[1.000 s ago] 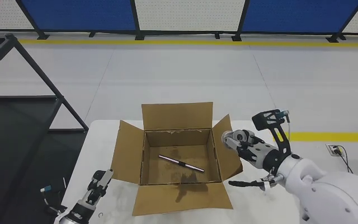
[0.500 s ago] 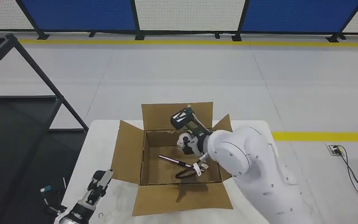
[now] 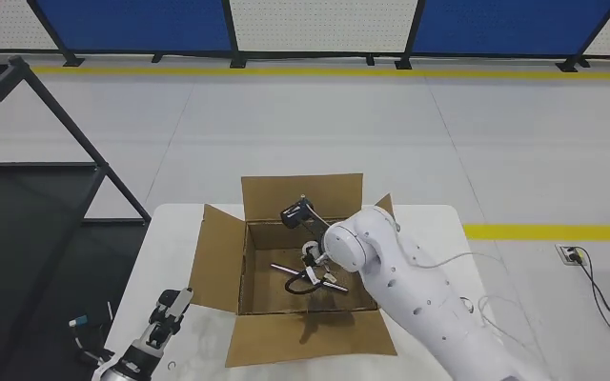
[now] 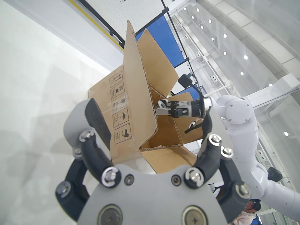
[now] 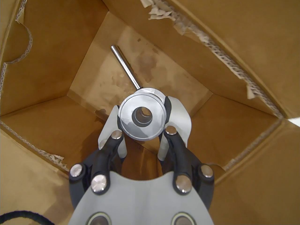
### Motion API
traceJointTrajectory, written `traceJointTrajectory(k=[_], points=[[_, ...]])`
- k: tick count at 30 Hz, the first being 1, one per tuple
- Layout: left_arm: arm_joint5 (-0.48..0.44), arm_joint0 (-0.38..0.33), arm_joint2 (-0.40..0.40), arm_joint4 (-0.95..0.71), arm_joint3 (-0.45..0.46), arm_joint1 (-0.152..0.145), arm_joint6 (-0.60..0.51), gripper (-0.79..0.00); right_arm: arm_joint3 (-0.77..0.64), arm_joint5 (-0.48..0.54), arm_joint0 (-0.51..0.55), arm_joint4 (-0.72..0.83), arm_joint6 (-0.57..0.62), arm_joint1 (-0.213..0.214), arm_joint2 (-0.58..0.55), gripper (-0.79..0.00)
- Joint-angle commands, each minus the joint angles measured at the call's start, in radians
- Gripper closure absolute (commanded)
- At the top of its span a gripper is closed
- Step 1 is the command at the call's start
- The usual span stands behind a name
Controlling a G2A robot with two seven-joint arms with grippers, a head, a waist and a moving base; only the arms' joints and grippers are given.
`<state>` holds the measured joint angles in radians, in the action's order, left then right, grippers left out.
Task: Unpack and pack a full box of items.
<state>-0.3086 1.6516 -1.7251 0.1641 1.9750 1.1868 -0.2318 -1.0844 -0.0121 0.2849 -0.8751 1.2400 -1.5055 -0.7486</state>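
Cardboard box [image 3: 303,195] sits in the middle of the white table [image 3: 176,229], with all four flaps folded out and its floor nearly bare. The right arm is bent over the right wall. The right gripper [image 5: 143,115] hangs inside the box, well above the floor. Its jaws are closed on the rim of a metal disc [image 5: 127,120] that has a hole through its centre. The disc's flat face is turned up toward the wrist.

Beyond the disc a thin rod [image 5: 124,64] lies flat on the box floor, running from far left toward near right. One end is hidden behind the disc, so I cannot tell whether the two touch.

The left gripper [image 4: 150,118] sits at the near left of the table, just beside the left flap, with its jaws wide open and holding nothing.

The step in hand looks like packing: setting the disc down in the box. To do it well, shift the disc a little aside so it meets bare cardboard beside the rod rather than on top of it. Lower it until it is nearly on the floor and keep it level, so it lands flat and cannot roll. Open the jaws just enough to free the rim. Then lift straight up, clear of the walls and the torn flap edges.
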Motion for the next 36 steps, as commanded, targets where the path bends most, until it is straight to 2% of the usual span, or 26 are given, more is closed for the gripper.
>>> traceJointTrajectory(k=[1, 6, 12, 15, 20, 22, 23, 36], points=[[0.000, 0.000, 0.000, 0.000, 0.000, 0.000, 0.000, -0.785, 0.048, 0.002, -0.010, 0.017, -0.015, -0.011, 0.014, 0.000], [0.000, 0.000, 0.000, 0.000, 0.000, 0.000, 0.000, -0.785, 0.148, -0.027, -0.037, 0.027, -0.053, -0.044, 0.058, 0.000], [0.000, 0.000, 0.000, 0.000, 0.000, 0.000, 0.000, -0.785, 0.270, -0.114, -0.072, 0.015, -0.109, -0.096, 0.117, 0.000], [0.000, 0.000, 0.000, 0.000, 0.000, 0.000, 0.000, -0.785, 0.330, -0.117, -0.088, 0.030, -0.139, -0.120, 0.131, 0.000], [0.000, 0.000, 0.000, 0.000, 0.000, 0.000, 0.000, -0.785, 0.438, -0.063, -0.115, 0.066, -0.187, -0.152, 0.139, 0.000], [0.000, 0.000, 0.000, 0.000, 0.000, 0.000, 0.000, -0.785, 0.476, -0.054, -0.124, 0.074, -0.201, -0.164, 0.142, -0.277], [0.000, 0.000, 0.000, 0.000, 0.000, 0.000, 0.000, -0.785, 0.494, -0.052, -0.129, 0.079, -0.207, -0.170, 0.143, -0.357], [0.000, 0.000, 0.000, 0.000, 0.000, 0.000, 0.000, -0.785, 0.645, -0.007, -0.175, 0.111, -0.258, -0.227, 0.145, -0.379]])
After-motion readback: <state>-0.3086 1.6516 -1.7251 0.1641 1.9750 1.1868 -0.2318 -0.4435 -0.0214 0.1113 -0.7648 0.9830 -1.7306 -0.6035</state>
